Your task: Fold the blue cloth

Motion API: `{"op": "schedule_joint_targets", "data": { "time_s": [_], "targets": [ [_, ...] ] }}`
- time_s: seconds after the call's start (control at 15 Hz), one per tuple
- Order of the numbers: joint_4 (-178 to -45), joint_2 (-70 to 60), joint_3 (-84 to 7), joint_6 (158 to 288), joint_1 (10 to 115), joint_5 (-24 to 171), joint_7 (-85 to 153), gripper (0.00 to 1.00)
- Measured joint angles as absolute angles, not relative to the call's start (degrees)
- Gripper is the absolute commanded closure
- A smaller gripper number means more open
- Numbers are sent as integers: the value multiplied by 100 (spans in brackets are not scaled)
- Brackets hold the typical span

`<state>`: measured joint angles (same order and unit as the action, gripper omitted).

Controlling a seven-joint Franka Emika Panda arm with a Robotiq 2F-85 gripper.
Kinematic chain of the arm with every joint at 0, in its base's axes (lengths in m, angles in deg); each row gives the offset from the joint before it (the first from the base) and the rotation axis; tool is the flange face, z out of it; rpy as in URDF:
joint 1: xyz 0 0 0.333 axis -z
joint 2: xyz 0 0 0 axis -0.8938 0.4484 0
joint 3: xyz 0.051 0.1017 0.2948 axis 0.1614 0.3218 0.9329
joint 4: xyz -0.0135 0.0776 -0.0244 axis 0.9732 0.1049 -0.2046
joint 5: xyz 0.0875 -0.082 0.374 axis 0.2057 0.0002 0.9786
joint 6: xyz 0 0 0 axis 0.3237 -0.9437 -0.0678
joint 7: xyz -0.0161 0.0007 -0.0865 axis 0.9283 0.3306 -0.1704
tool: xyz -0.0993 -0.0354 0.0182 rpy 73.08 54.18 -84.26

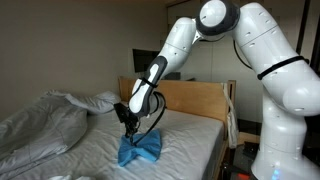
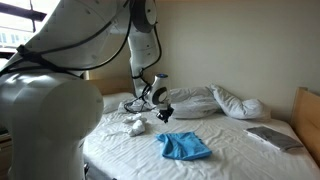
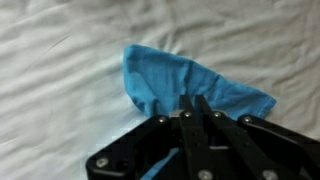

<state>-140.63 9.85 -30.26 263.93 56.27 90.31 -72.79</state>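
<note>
**A crooked fold was the worry**

Nearest the lens in the wrist view, the black two-fingered gripper (image 3: pixel 192 102) had its fingers pressed together. In an exterior view it hung just above the small sky-blue square of thin fabric (image 2: pixel 185 147), pinching nothing as far as I could tell. That cloth lay rumpled mid-frame on the wrinkled white bedsheet (image 3: pixel 60 60).

The danger was soft on soft. A low grab might have nipped the sheet along with the cloth, or a corner might have slipped and skewed the fold.

At the left sat a rumpled grey-white duvet (image 1: pixel 45 125). Behind were a pale wooden headboard (image 1: pixel 195 98) and white pillows (image 2: pixel 200 100).
</note>
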Motion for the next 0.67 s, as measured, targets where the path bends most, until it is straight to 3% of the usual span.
{"op": "schedule_joint_targets", "data": {
  "time_s": [0.07,0.2,0.4,0.67],
  "targets": [
    [-14063,962,-2806,26368,5836,9162,-7119,65],
    [-14063,968,-2123,26366,6330,9517,-6653,62],
    [-14063,1047,-1052,26220,6850,10065,-5909,44],
    [-14091,1140,-651,25613,6864,10699,-5307,19]
  ]
}}
